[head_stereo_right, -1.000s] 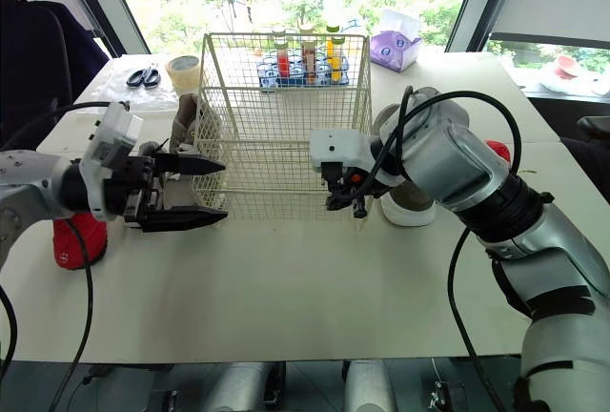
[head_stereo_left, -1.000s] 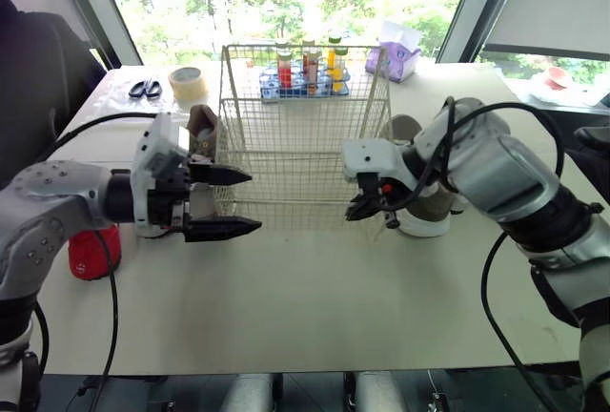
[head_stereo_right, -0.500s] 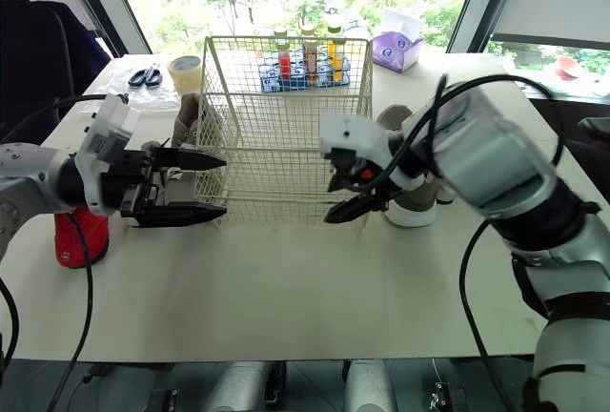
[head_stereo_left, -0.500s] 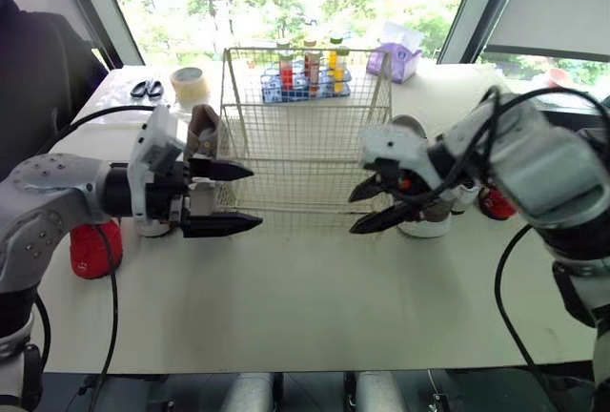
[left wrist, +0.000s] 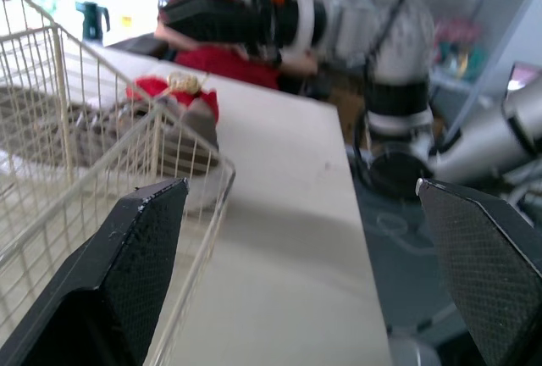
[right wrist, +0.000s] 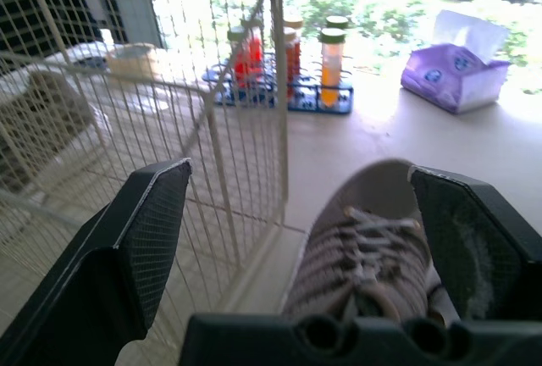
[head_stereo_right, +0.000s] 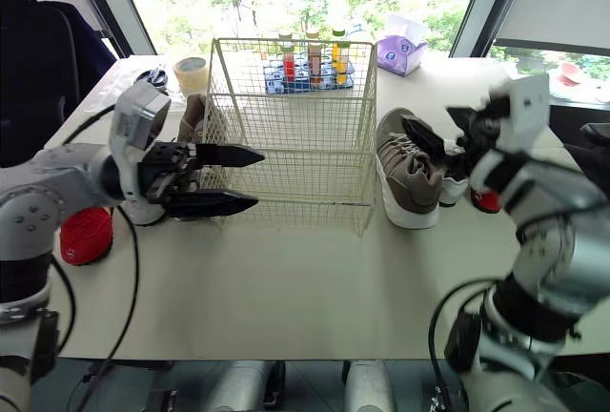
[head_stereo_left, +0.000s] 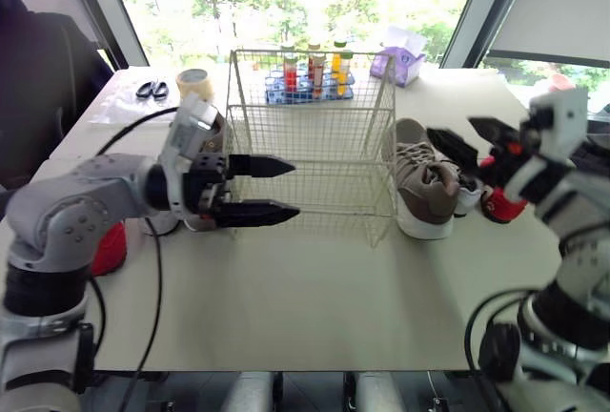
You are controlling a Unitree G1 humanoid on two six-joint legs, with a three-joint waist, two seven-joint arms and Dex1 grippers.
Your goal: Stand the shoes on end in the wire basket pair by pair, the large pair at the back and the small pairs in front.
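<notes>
- The right gripper (head_stereo_left: 450, 129) has drawn back from the front right corner of the wire basket (head_stereo_left: 315, 159). It now hangs raised over the taupe sneaker (head_stereo_left: 424, 183), fingers spread wide with nothing between them.
- The left gripper (head_stereo_left: 294, 188) has come in from the left. In the head views its tips now overlap the basket's front wall, jaws wide apart and gripping nothing.
- The sneaker was half covered by the right arm a moment ago and now lies in plain sight. It sits on its sole on the table (head_stereo_left: 315, 307), just right of the basket.
- It has a soft, matte taupe upper, matching laces and a thick white sole.
- The basket is thin cream-coated wire in a square grid, boxy and open at the top.
- A red shoe (head_stereo_left: 502, 207) lies just beyond the sneaker. Another red shoe (head_stereo_left: 111, 245) lies at the table's left edge, and a brown shoe (head_stereo_right: 195, 114) stands just left of the basket.
- The gripper fingers (left wrist: 140, 247) are black tapering wedges with cross-hatched pads.
</notes>
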